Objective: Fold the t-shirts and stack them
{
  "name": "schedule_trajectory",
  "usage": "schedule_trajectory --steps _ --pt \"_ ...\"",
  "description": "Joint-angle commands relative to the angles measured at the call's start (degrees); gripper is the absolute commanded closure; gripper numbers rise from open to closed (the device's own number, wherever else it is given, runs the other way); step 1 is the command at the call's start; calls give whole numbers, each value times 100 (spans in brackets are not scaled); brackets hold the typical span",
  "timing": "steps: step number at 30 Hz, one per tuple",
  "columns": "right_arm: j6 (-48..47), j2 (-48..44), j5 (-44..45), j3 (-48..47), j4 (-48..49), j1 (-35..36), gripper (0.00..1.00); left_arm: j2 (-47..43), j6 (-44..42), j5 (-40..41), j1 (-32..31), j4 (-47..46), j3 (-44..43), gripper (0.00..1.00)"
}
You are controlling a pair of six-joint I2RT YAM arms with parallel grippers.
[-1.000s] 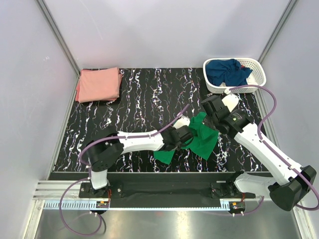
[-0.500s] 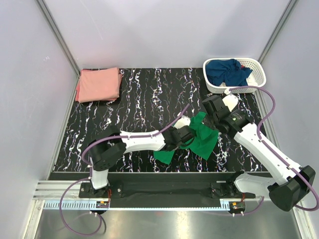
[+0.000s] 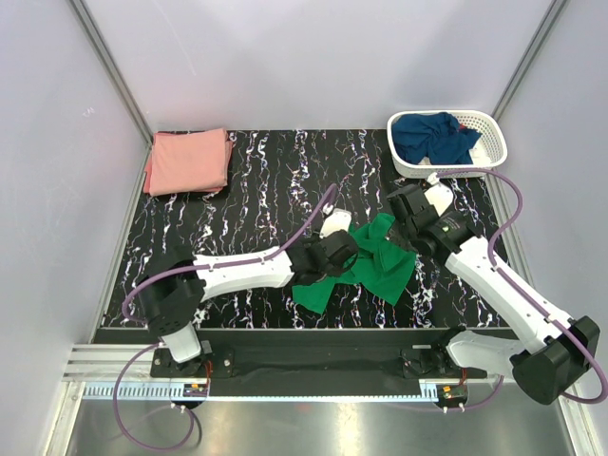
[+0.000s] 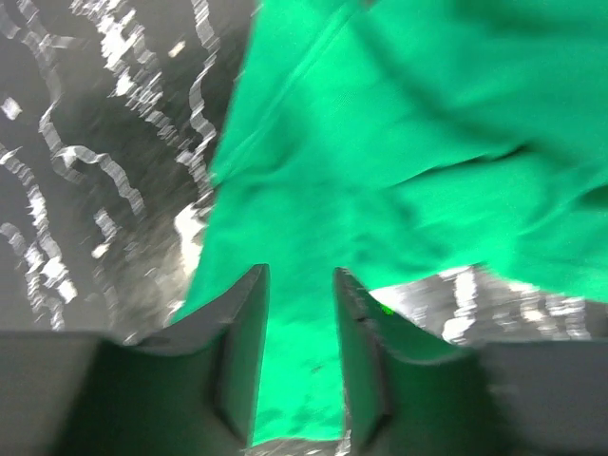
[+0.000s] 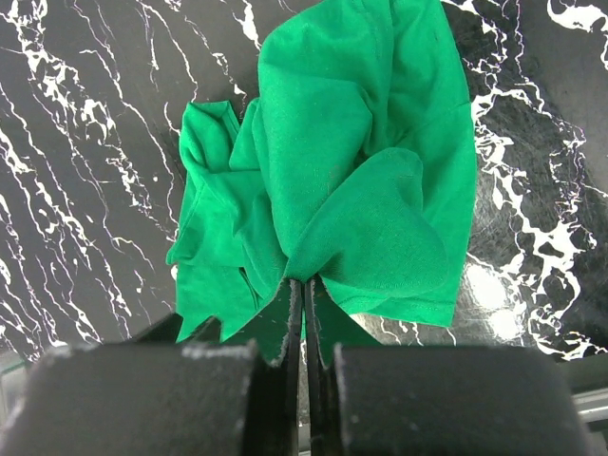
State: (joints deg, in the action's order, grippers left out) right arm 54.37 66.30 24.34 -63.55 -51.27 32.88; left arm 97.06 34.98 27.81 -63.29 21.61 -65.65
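**A:** Where is the green t-shirt (image 3: 378,268) found, and how is it held?

**B:** It is seen crumpled on the black marbled table (image 3: 266,185), near the front edge, between the two arms. A bunch of its cloth is pinched by the right gripper (image 5: 304,285), whose jaws are closed tight on it. The left gripper (image 4: 299,275) is placed over the shirt's left edge. Its jaws are parted only a little, and green cloth is seen through the gap, but no grip can be confirmed there.

**A:** And the other shirts?

**B:** The salmon pink t-shirt (image 3: 188,161) is laid folded at the far left corner. The navy t-shirt (image 3: 432,136) is seen bunched inside the white basket (image 3: 496,144) at the far right.

**A:** How is the green one expected to handle?

**B:** It is judged to be light, soft and limp, so no shape is kept by it alone. It is better taken at a hem or a shoulder seam, one corner for each gripper, so that it can be spread flat. If a bunch is gripped in the middle, several layers are likely to be lifted together.
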Motion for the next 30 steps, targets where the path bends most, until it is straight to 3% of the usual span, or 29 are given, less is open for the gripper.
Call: schedule_trajectory --steps 1,7,15,18,19,21,25,28,30 --pt "65 -223 -61 27 125 -45 100 199 211 -57 -43 -350 -212 53" --pt "-23 -311 -131 88 283 -63 100 410 360 -118 -26 -877 -53 47" --pt "-49 -276 -298 264 451 -89 100 1105 377 -13 35 -492 -554 47" --pt "-58 -320 -316 291 442 -89 100 939 509 163 150 -455 -283 62" --pt "-75 -328 -281 273 407 -98 100 807 536 198 185 -490 -178 83" --pt "-119 -337 -254 177 346 -124 100 649 624 268 316 -456 60 98" --pt "-242 -320 140 -87 -5 -229 100 -281 642 593 510 158 394 100" --pt "-497 -215 351 -447 -190 -518 100 -1633 309 560 729 466 649 100" --pt "-663 -136 457 -789 -278 -677 100 -2458 132 314 1019 590 685 91"
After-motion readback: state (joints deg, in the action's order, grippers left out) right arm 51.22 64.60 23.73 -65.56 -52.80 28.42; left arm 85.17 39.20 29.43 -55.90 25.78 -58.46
